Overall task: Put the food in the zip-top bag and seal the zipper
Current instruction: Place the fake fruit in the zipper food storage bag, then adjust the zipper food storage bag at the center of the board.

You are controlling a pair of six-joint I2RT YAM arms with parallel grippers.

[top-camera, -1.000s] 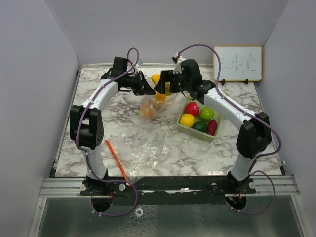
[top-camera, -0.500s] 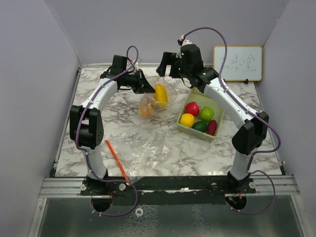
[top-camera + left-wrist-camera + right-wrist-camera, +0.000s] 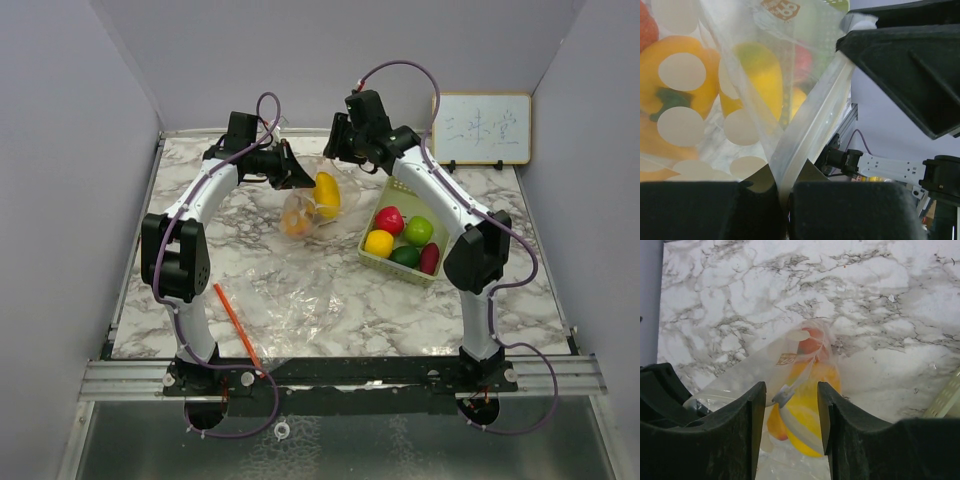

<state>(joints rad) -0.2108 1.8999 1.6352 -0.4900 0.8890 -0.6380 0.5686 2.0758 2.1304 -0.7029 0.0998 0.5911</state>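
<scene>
Left end effector holding zip-top bag, yellow food inside, basket beside

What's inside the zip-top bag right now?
A yellow fruit, an orange pepper and a reddish piece show through the zip-top bag; anything beneath them is hidden.

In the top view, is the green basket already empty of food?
No, the basket holds a red piece, a light green piece, a yellow piece, a dark green piece and a dark red piece.
</scene>
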